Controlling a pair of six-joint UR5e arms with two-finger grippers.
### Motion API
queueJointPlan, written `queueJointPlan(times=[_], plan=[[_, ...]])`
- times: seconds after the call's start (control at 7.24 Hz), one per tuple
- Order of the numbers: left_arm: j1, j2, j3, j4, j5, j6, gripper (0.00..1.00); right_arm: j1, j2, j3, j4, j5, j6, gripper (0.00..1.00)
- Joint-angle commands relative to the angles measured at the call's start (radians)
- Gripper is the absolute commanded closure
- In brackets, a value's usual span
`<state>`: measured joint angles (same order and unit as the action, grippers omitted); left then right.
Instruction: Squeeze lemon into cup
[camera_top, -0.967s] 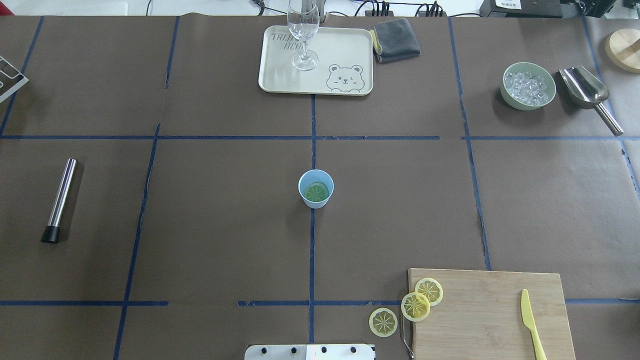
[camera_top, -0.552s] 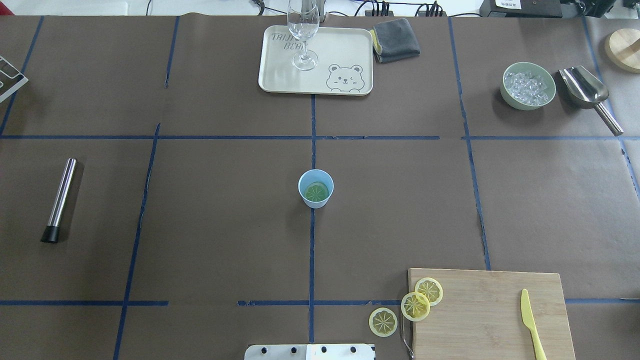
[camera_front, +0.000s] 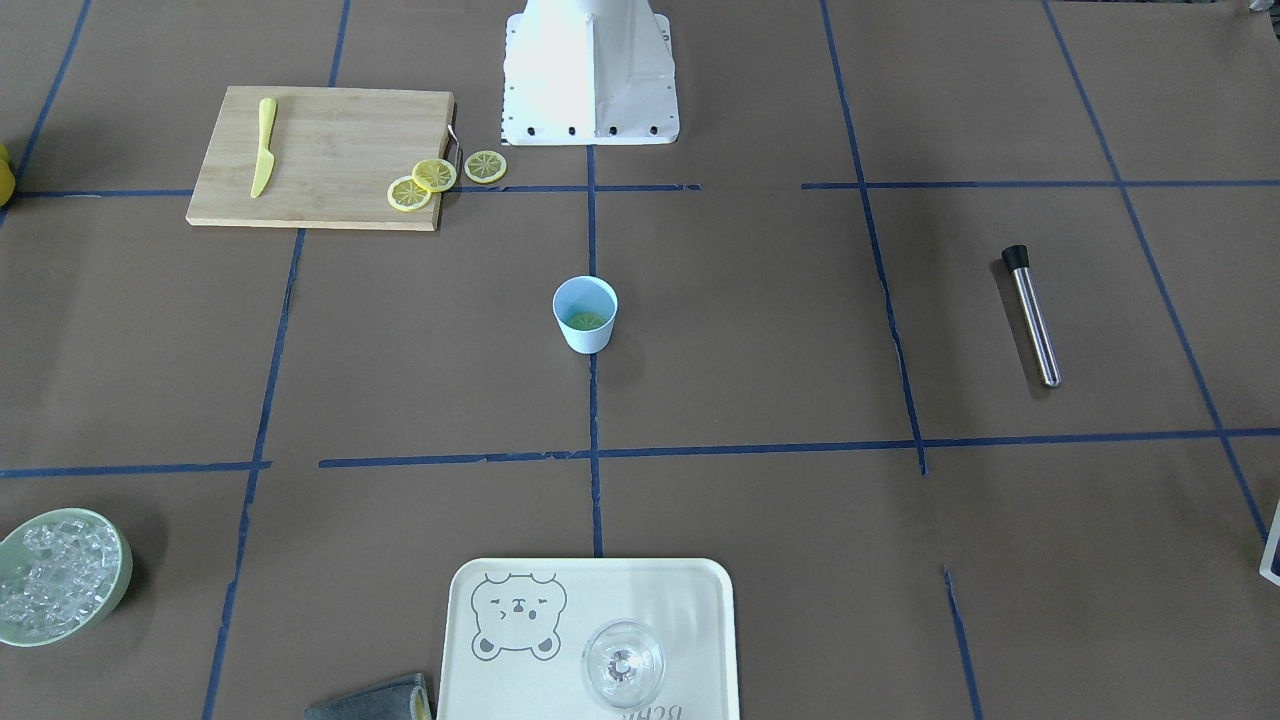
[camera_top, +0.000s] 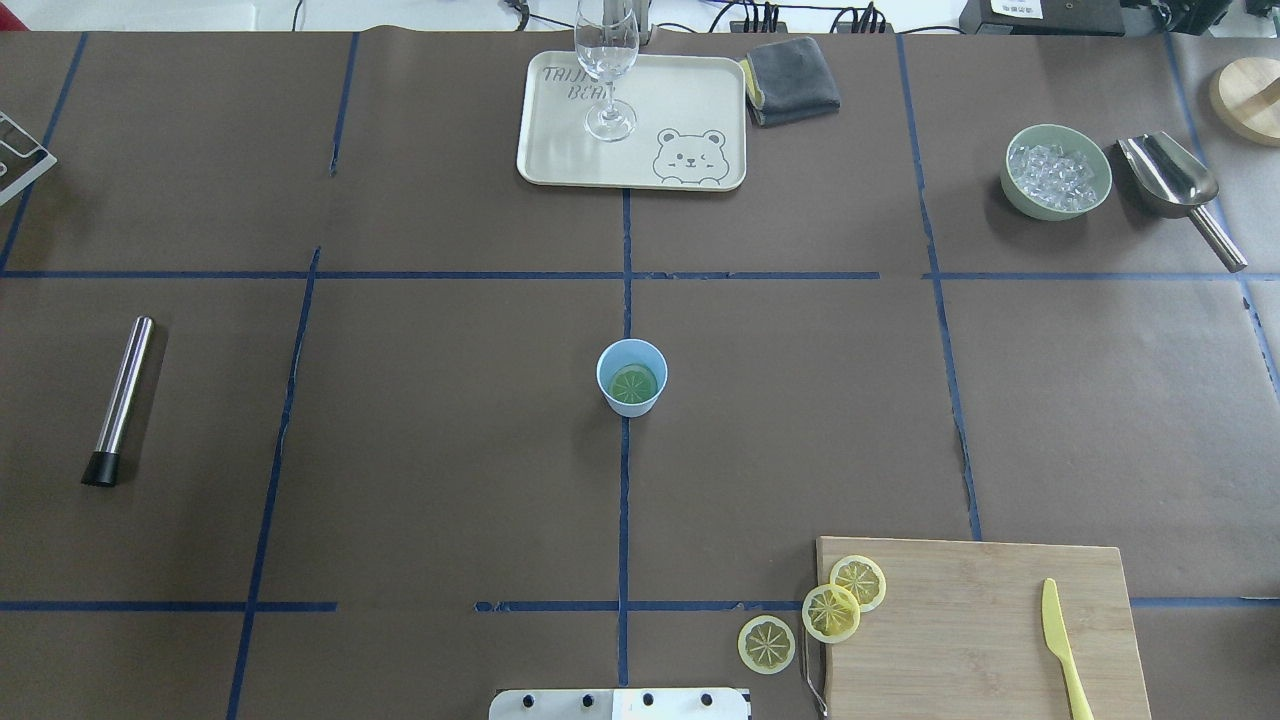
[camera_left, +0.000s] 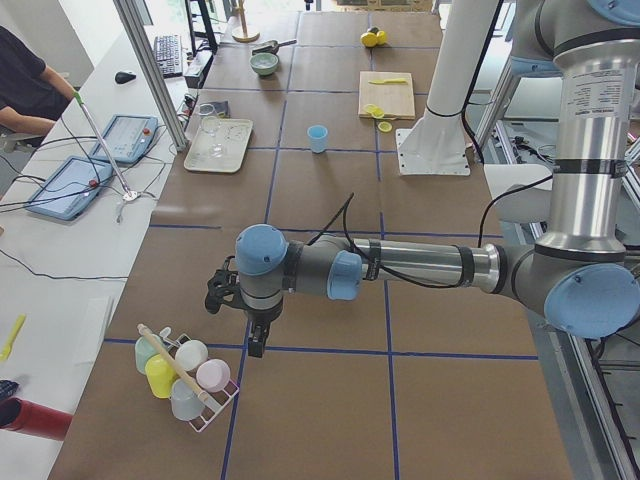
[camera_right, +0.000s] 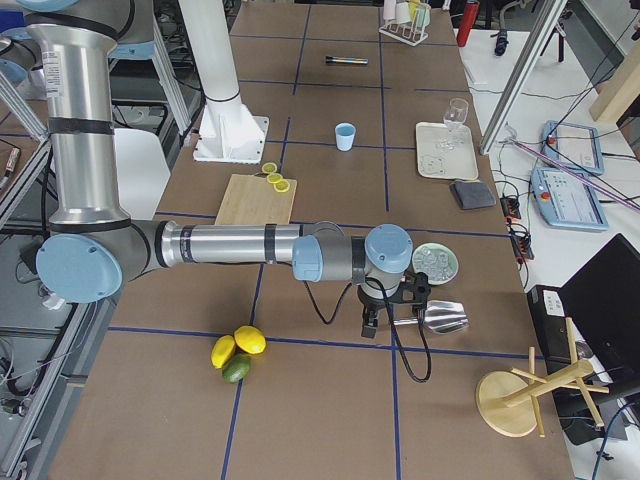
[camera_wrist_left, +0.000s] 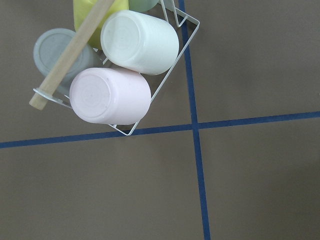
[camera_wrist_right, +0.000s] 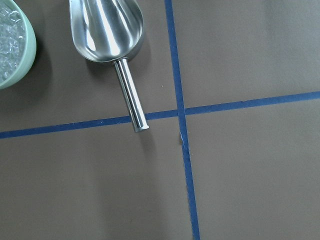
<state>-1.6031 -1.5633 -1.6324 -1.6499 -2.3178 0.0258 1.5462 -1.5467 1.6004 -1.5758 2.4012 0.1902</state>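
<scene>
The pale blue cup stands at the table's middle, also in the front view. One lemon slice lies flat inside it. Three more slices lie near me: one on the table, two overlapping on the board's corner. My left gripper hangs far off at the table's left end, above a wire rack of cups. My right gripper hangs at the right end by the metal scoop. Both are open.
A wooden cutting board holds a yellow knife. A cream tray with a clear glass is at the back. A green ice bowl, grey cloth and steel muddler lie around.
</scene>
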Motion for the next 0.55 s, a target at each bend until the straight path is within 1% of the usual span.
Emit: queueJointPlan(times=[0.0,0.41], plan=[[-0.001,0.002,0.0,0.001,0.0,0.0,0.0,0.0,-0.001,-0.004,-0.001,0.0,0.0,0.0],[0.0,0.002,-0.001,-0.008,0.0,0.005,0.0,0.0,0.0,0.003,0.002,0.0,0.0,0.0]])
